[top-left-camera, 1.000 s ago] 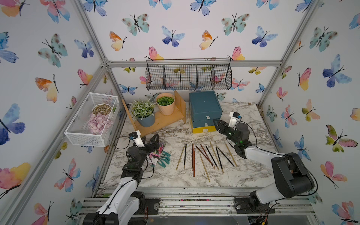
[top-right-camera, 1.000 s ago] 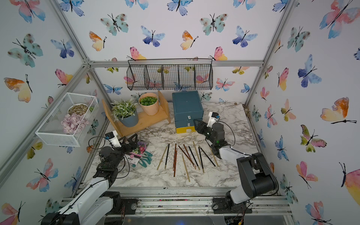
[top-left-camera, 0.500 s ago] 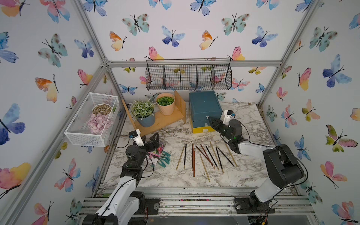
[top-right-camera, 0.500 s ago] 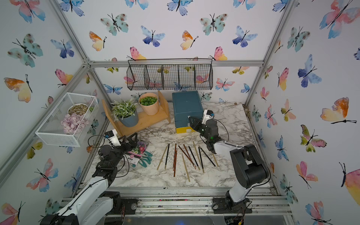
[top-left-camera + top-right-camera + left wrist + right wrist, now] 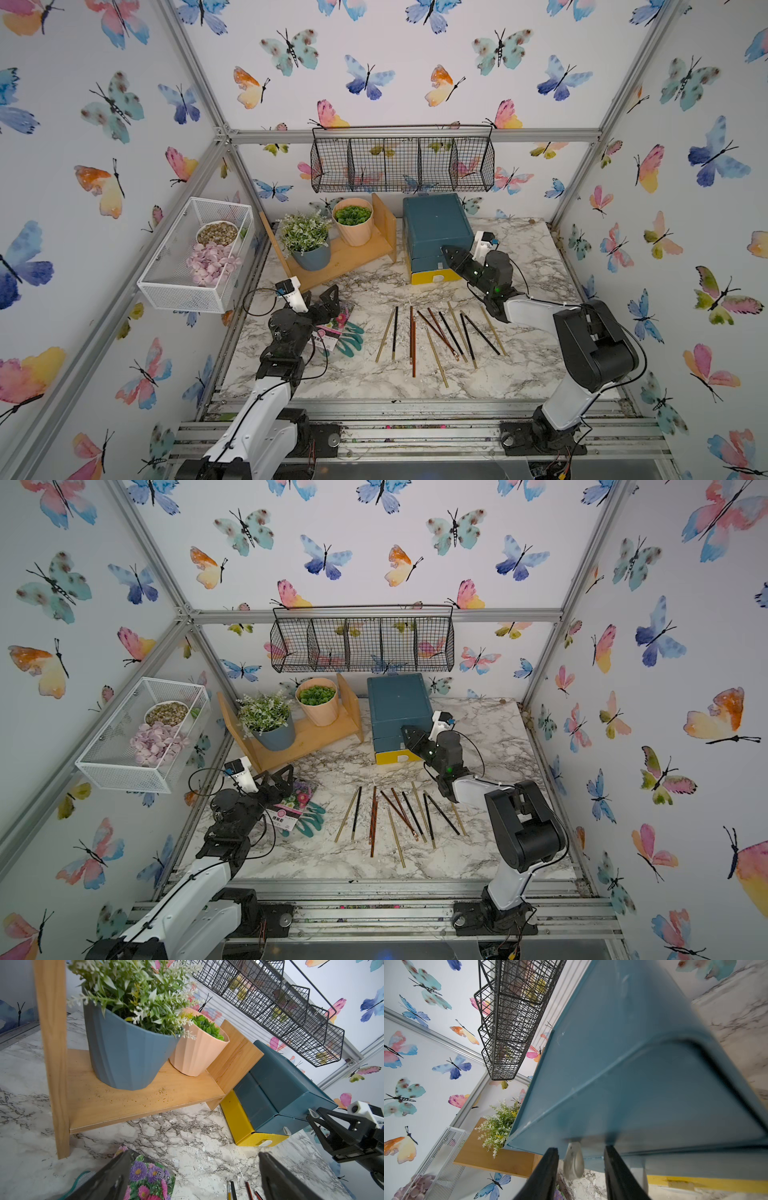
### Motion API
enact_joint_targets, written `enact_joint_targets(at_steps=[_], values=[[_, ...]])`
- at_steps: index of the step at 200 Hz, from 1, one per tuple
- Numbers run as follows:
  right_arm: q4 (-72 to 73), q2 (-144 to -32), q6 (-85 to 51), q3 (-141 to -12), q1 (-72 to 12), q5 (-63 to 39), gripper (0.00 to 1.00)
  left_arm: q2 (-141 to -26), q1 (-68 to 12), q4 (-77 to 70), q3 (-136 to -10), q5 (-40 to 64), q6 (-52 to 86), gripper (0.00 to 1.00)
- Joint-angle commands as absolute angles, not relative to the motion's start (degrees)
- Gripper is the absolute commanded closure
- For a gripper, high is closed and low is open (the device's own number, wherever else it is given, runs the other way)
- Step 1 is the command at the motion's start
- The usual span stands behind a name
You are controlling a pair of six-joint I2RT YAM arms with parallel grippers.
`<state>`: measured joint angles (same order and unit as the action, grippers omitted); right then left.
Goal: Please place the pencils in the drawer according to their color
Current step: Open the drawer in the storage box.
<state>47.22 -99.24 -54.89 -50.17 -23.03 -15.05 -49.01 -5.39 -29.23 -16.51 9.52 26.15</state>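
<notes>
The job is only just starting. The left gripper is hanging wide open and holding nothing, just above a seed packet and some green gloves.

To its right, between the two grippers, the pencils are all lying loose on the table — black ones, red-brown ones and gold ones, mixed up, with some crossing. None is sitting in a drawer, as far as I can see.

Further right, the right gripper is pointing at the front of the chest of drawers. Its two fingers are standing a little apart with a small pale pull tab between them. A gap is showing beside the tab, so they are not pinching it yet. The tab looks like it belongs to the top drawer. All the drawers are looking shut, or very nearly.

So I think almost everything is left to do: pulling drawers open, picking up each pencil, and sorting by color.

The table is showing white marble with grey veins. Far left of the left gripper, a white basket is hanging on the wall, holding a bowl and pink petals. Ahead of that gripper, a wooden shelf is carrying two potted plants. Above the right gripper, a black wire basket is hanging on the back wall — and painted butterflies are covering every wall.
</notes>
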Motion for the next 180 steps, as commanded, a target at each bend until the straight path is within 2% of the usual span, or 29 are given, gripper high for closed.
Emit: enact_joint_targets(at_steps=[1,35,109,121,157,180], values=[[50.0,-100.4,-55.9,-51.7,-23.6,-16.0,0.60,-48.1,-5.8,-29.0,-17.7,8.6,26.2,0.02],[50.5,-100.2,-55.8,-51.6,-23.7,-15.8,0.68,-48.2,-5.7,-28.1,-18.1,7.0,27.2,0.02],[50.0,-97.4,-54.3,-49.1,-23.8,-15.2,0.98,-47.2,-5.8,-28.6,-18.1,7.3,28.5,0.01],[49.9,-96.9,-54.2,-48.7,-23.8,-15.4,0.98,-46.9,-5.7,-28.5,-18.1,7.0,29.6,0.01],[49.7,-94.4,-54.5,-46.2,-24.0,-15.7,0.98,-45.9,-5.7,-28.2,-17.8,4.8,33.8,0.20],[49.0,-91.7,-54.7,-43.6,-24.4,-15.3,0.98,-45.5,-5.7,-27.5,-17.9,4.3,34.1,0.22]])
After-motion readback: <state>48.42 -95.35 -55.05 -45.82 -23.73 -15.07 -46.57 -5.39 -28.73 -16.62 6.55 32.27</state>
